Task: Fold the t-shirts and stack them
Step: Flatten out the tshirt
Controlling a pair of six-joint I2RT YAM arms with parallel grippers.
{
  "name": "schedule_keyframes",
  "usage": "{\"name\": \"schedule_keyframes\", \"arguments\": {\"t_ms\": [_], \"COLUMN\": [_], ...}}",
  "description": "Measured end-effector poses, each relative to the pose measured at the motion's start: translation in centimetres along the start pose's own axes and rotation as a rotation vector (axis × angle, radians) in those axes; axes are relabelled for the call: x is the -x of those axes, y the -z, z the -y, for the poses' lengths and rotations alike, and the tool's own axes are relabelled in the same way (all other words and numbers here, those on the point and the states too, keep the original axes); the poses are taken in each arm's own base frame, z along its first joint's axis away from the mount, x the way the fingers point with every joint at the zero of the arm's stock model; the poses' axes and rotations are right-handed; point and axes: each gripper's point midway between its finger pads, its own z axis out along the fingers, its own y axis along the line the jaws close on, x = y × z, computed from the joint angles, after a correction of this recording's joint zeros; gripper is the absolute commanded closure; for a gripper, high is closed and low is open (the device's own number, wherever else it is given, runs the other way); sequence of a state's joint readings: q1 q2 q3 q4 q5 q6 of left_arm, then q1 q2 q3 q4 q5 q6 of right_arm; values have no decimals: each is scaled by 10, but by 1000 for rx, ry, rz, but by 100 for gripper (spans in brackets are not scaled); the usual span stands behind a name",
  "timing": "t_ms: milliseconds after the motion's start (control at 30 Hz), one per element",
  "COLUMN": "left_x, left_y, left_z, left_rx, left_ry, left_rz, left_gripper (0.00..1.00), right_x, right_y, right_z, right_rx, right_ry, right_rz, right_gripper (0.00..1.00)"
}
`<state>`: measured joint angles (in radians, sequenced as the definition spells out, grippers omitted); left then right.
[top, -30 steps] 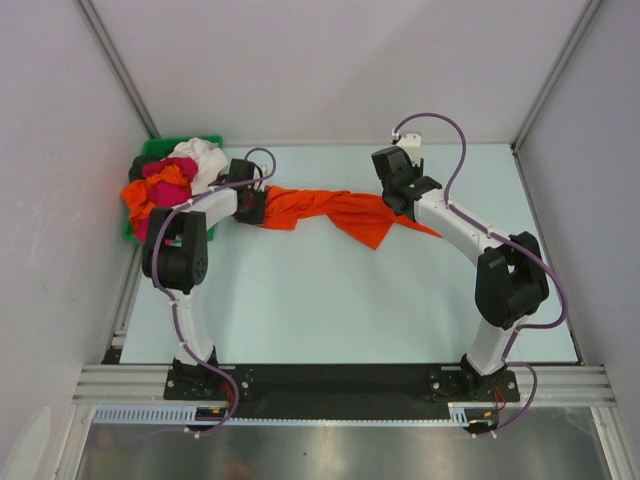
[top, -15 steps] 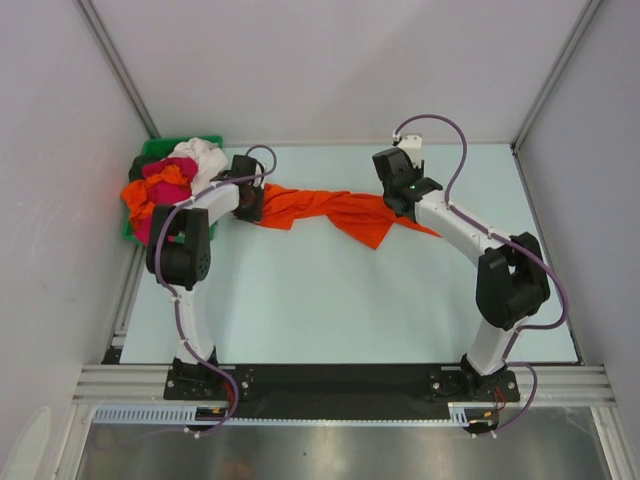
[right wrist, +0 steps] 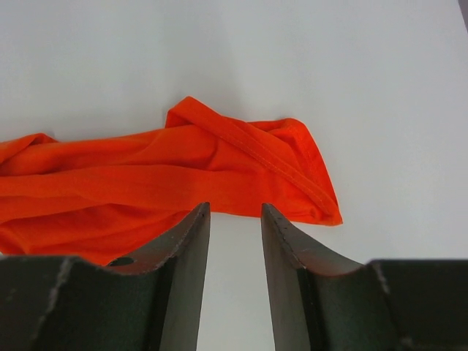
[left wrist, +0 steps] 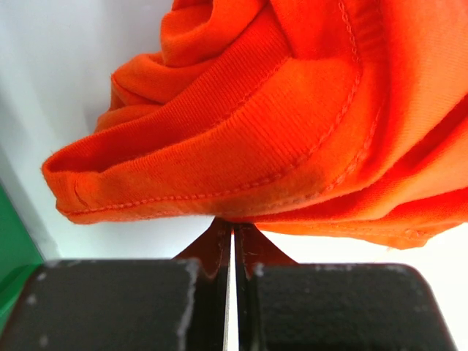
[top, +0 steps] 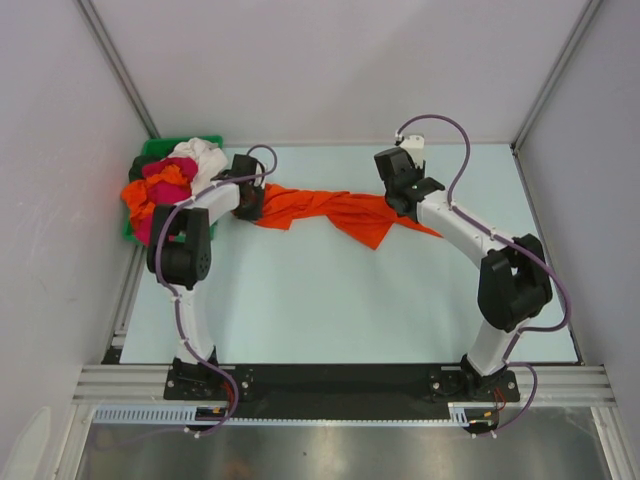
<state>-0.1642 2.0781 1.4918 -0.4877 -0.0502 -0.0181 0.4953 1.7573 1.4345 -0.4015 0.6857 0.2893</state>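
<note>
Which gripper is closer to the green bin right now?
Left. The left gripper, shut on the orange t-shirt, sits just right of the green bin; the right gripper is open across the table, at the shirt's other end.

**A:** what's going on?
**B:** orange shirt (top: pixel 330 212) is lying stretched across the table (top: pixel 320 300). left gripper (top: pixel 252 205) is sitting at its left end, right gripper (top: pixel 404 200) over the other. more shirts (top: pixel 165 180) are spilling out of the green bin (top: pixel 152 150).
</note>
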Motion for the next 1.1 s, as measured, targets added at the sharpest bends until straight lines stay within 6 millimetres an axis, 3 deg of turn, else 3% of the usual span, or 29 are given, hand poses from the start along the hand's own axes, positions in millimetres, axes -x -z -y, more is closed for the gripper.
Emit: {"name": "schedule_keyframes", "arguments": {"t_ms": [100, 200, 300, 500, 633, 733, 833, 967, 1100], "left_x": [-4, 2, 30, 106, 129, 127, 117, 101, 89], "left_y": [8, 30, 74, 179, 224, 230, 220, 207, 200], "left_z": [2, 2, 2, 0, 0, 1, 0, -1, -1], "left_rx": [-3, -6, -11, -24, -34, -35, -30, -21, -17], "left_ry": [-15, -25, -23, -18, -16, -21, -29, -36, -39], "left_rz": [-1, 27, 132, 421, 532, 536, 496, 441, 408], "left_gripper": [100, 100, 100, 100, 100, 100, 100, 100, 100], "right_x": [-5, -13, -21, -32, -34, -35, -38, -41, -30], "right_y": [4, 14, 28, 37, 39, 37, 25, -7, -47], "right_z": [7, 23, 29, 21, 15, 14, 20, 41, 52], "right_rx": [12, 6, 11, 35, 49, 55, 39, -23, -69], "right_ry": [-31, -45, -49, -46, -52, -70, -93, -144, -206], "right_rz": [-24, -41, -50, -68, -72, -79, -99, -144, -174], "right_gripper": [55, 53, 54, 54, 54, 55, 56, 57, 57]}}
